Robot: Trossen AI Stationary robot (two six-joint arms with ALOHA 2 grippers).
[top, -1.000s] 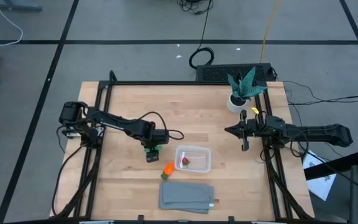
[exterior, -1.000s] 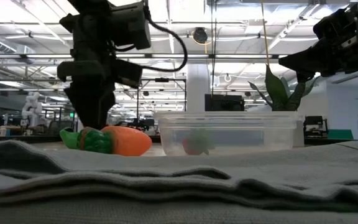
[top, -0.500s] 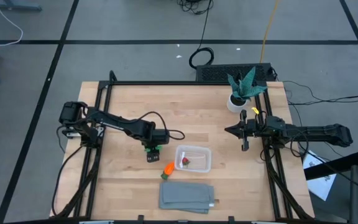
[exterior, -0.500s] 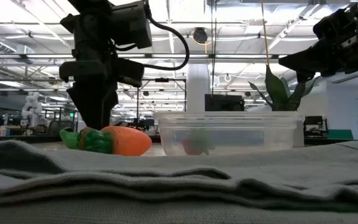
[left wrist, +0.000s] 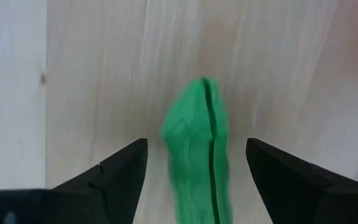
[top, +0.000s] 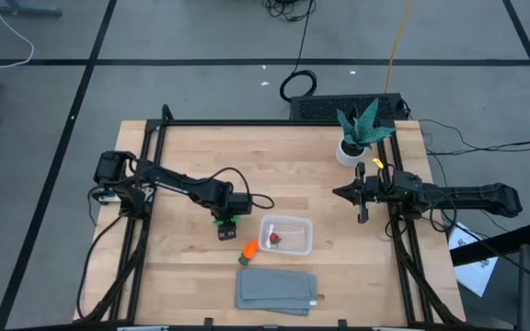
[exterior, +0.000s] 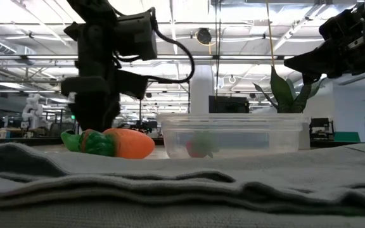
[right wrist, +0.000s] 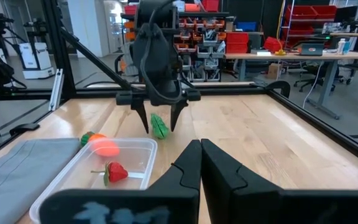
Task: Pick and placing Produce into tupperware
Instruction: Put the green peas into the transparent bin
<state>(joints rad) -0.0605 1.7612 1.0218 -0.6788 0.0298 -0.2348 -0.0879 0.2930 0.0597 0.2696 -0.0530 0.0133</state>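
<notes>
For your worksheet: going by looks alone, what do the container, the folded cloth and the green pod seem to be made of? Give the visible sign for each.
Container: probably thin plastic, translucent; the berry shows through.
Folded cloth: grey woven fabric, matte, with soft folds.
Green pod: likely moulded plastic or rubber, uniformly green with a centre seam, lying between the left gripper's open fingers.

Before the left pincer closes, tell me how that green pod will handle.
The green pod lies between the open fingers of the left pincer, not yet touched. It looks like a small toy, so probably light. Its long, rounded body with a lengthwise seam may twist or slip if squeezed off-centre. Its shape in the right wrist view suggests it is stiff, though that is uncertain.
</notes>
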